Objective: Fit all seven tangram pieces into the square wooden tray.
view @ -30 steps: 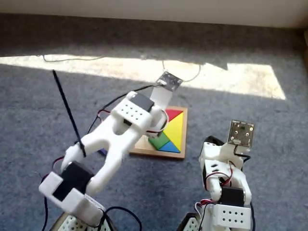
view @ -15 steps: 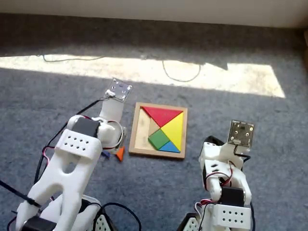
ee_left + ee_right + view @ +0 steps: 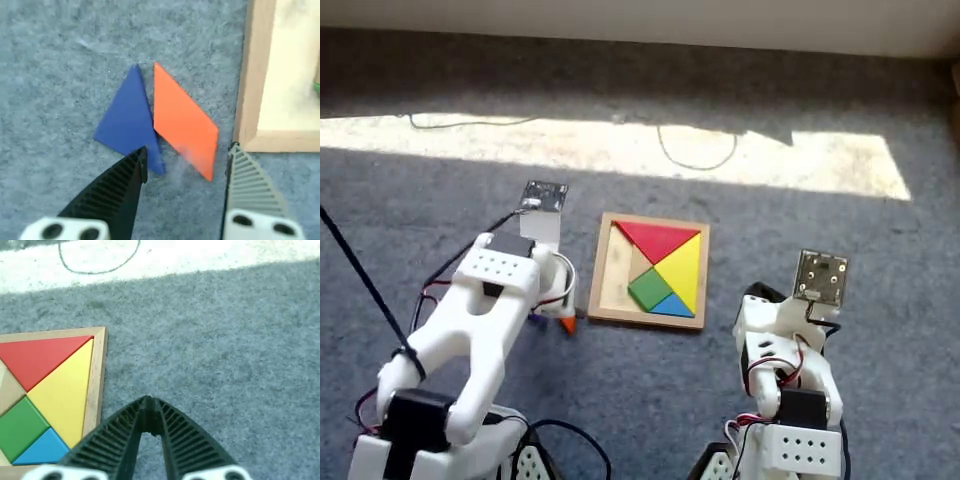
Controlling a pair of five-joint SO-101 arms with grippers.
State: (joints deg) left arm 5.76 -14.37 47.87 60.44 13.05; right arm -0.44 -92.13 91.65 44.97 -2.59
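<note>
Pickup of orange parallelogram (image 3: 184, 120), left of centre in the high view, just off the tray's (image 3: 645, 320) lower-left corner.
My left claw (image 3: 188, 149) hangs open above it; I'd centre on the orange, clear of the touching blue triangle (image 3: 127, 117), then pinch. My right claw (image 3: 149, 405) sits closed.

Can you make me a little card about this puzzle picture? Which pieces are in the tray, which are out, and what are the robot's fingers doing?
Tray: wooden tray, part of its floor bare
Pieces inside: red triangle, yellow triangle, green square, light blue triangle, plain wood-coloured triangle
Pieces outside: orange parallelogram and dark blue triangle, close together on the carpet beside the tray
Left gripper: fingers open, over the two loose pieces
Right gripper: fingers shut, holding nothing, over carpet beside the tray
</note>
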